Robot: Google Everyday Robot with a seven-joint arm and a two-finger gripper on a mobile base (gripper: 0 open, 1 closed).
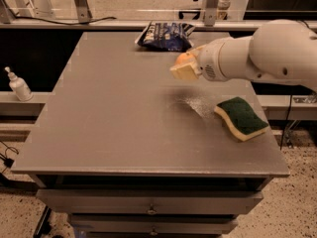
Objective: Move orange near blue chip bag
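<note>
Camera view: orange (187,58) pinched in the closed-down gripper (183,68) above the table (109,128), near the blue chip bag (165,36).

My arm (277,53): smooth white shell, fat rounded segments, small dotted round patch near the wrist. Gripper (184,69): blocky, cream-yellow, above the table's (99,133) far right.

The orange (186,58) is being held by the gripper (182,70) above the table (114,128), near the blue chip bag (165,36).
</note>
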